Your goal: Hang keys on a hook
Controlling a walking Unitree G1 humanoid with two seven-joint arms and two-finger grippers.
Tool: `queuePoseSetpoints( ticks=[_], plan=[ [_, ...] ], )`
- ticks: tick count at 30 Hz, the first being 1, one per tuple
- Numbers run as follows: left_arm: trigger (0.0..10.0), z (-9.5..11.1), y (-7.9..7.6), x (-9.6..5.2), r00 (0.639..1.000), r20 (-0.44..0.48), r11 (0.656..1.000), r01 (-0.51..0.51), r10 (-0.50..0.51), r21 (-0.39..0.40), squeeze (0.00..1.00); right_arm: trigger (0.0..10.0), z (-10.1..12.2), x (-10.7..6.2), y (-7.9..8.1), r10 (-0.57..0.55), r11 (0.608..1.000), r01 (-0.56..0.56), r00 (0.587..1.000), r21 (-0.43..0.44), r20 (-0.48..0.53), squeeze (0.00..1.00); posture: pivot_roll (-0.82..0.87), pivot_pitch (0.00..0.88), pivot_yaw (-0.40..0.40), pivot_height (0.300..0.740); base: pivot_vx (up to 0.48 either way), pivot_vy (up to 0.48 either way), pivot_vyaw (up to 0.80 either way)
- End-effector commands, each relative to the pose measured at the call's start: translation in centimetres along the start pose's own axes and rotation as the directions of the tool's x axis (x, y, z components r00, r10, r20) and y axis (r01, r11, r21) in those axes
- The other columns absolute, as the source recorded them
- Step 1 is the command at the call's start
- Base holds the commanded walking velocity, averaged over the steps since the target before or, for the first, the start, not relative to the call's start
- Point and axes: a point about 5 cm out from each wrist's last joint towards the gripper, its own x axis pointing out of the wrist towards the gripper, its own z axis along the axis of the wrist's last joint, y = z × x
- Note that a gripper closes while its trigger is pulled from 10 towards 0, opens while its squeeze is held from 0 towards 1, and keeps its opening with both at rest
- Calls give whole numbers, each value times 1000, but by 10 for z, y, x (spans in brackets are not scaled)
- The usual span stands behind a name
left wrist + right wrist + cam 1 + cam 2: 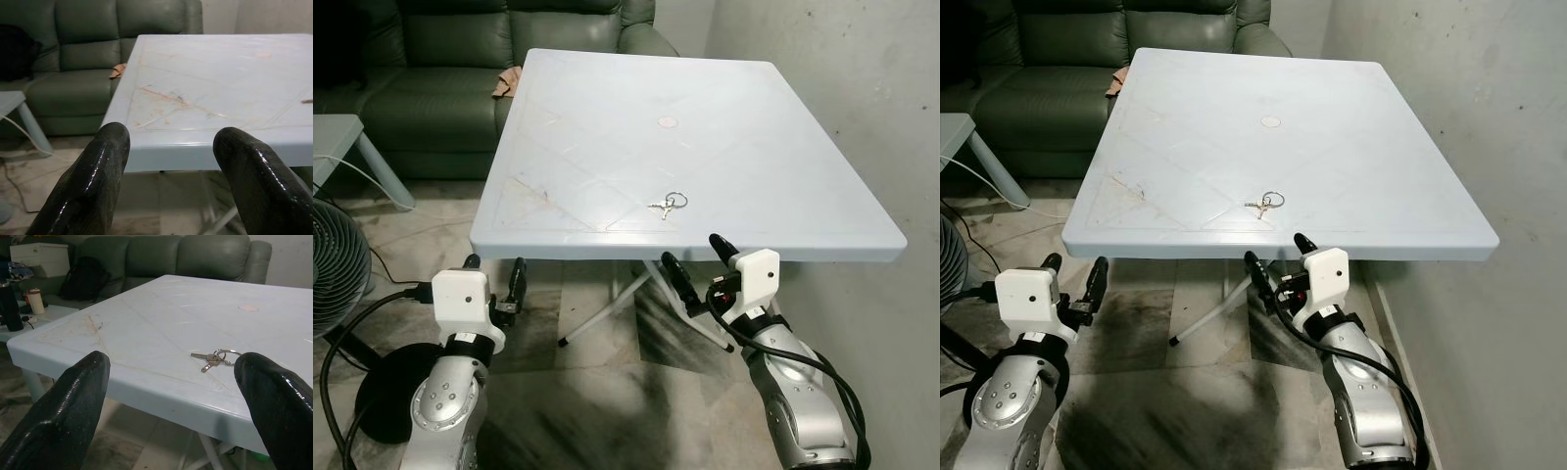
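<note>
The keys (667, 205), a small bunch on a silver ring, lie flat on the pale blue plastic table (636, 88), just above the middle of the head-camera frame and near the table's front edge. Bare tabletop surrounds them on every side. The right gripper (693, 260) hovers just below that front edge, lower right of centre, with its black fingers spread wide and holding nothing. In its wrist view the keys sit between the two fingertips, past the rim. The left gripper (493, 270) hangs at the lower left by the table's near corner, likewise open and empty. A grey wall runs close along the table's right side. A dark green sofa (440, 59) fills the upper left behind the table, and a floor fan (335, 269) stands at the left edge.
</note>
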Motion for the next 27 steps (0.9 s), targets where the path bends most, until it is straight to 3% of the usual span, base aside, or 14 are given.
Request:
queuePoseSetpoints(
  ticks=[1, 8, 27],
  plan=[
    [10000, 4, 3, 2, 1000, 0, 1000, -9, 9, 5, 0, 10000, 6, 2, 1, 5, 1000, -5, 1000, -4, 17, 0, -80, 122, -49, 740, 0, 0, 0],
    [10000, 4, 3, 3, 1000, -3, 1000, -11, 11, 4, 0, 10000, 6, 2, 1, 6, 1000, -6, 1000, -3, 17, 0, -77, 125, -51, 740, 0, 0, 0],
    [10000, 8, 0, 8, 1000, 17, 1000, 14, -14, 19, 0, 10000, 10, 3, 4, 21, 1000, -21, 1000, -3, 22, 0, -85, 131, -45, 740, 395, 0, 0]
  ],
)
